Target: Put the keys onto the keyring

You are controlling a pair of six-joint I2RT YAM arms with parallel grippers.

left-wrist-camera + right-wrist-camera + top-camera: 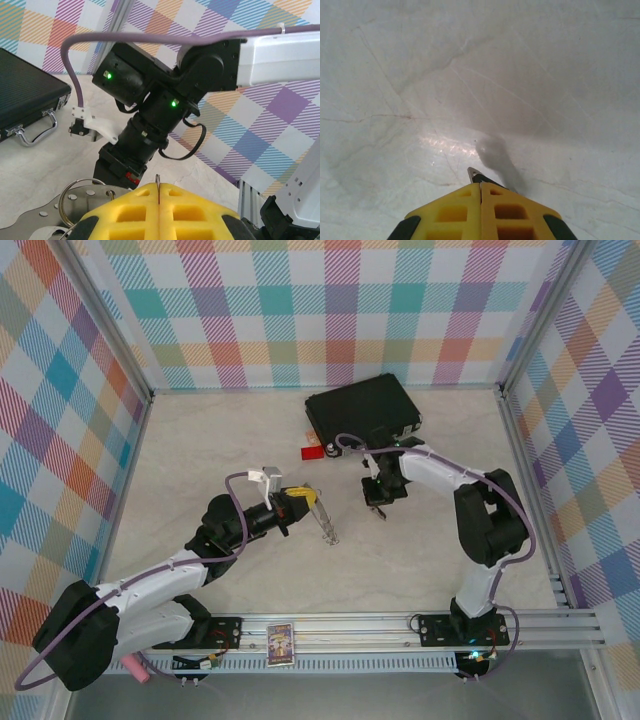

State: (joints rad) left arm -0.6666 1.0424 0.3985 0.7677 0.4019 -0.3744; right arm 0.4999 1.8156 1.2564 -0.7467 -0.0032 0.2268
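Keyring (322, 520) clamped edge-on in left tool (302, 497), frame centre, right tool (379, 508) nearby, closed on small key (472, 173), pale desk (200, 460) beneath

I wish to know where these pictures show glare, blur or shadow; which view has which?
Right wrist view: a bright glare patch on the table, and a soft grey out-of-focus smear just beyond the shut right end effector. Left wrist view: the keyring at lower left is blurred, the black case sharper. Top external view: even light, faint shadows.
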